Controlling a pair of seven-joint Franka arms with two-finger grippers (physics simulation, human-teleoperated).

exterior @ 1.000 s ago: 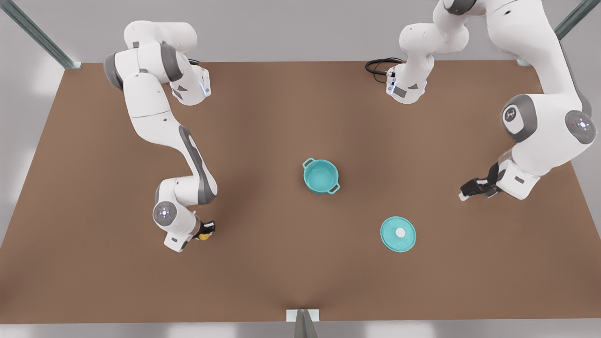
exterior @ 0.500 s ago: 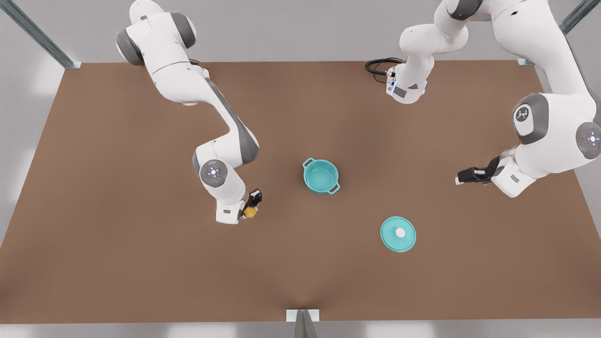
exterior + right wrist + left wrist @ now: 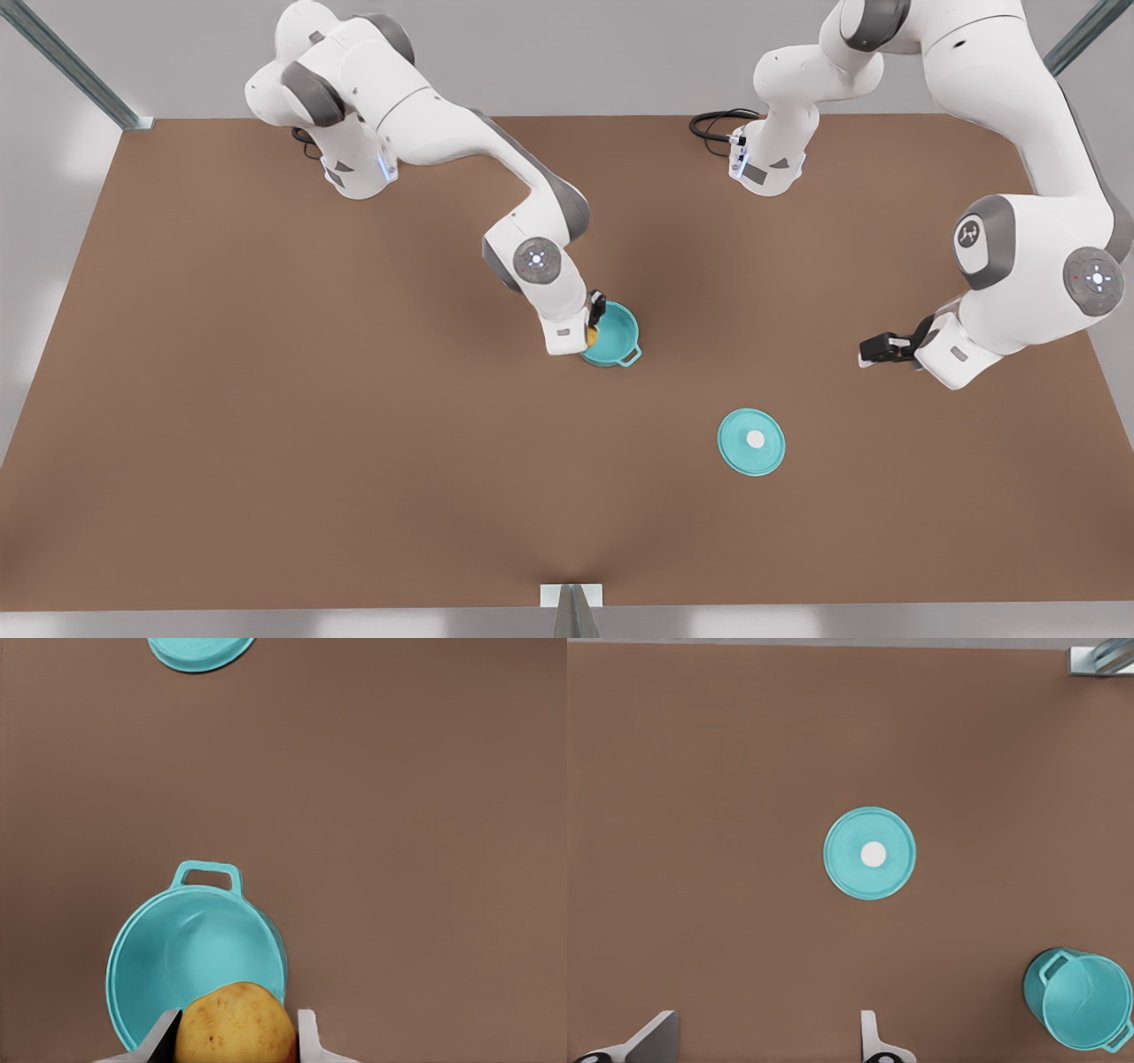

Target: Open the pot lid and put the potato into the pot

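The teal pot [image 3: 616, 337] stands open mid-table, teal inside [image 3: 190, 961], with a loop handle on each side. My right gripper [image 3: 592, 326] hangs at the pot's rim on the front view's left side, shut on the yellow potato [image 3: 591, 337] [image 3: 235, 1026]. The flat pot lid [image 3: 751, 441] with its white knob lies on the table nearer the front edge, apart from the pot [image 3: 1081, 999]. My left gripper [image 3: 870, 352] waits open at the front view's right, its fingers [image 3: 870, 1032] spread wide above the bare table, short of the lid [image 3: 870, 853].
A black cable [image 3: 713, 124] loops beside an arm base [image 3: 766, 168] at the back edge. Another base [image 3: 359, 168] stands at the back on the front view's left. A metal bracket [image 3: 570, 595] sits at the front edge.
My right gripper has carried the potato from the front view's left side across the table to the pot's rim. The left arm has shifted only slightly. Pot and lid have stayed put.
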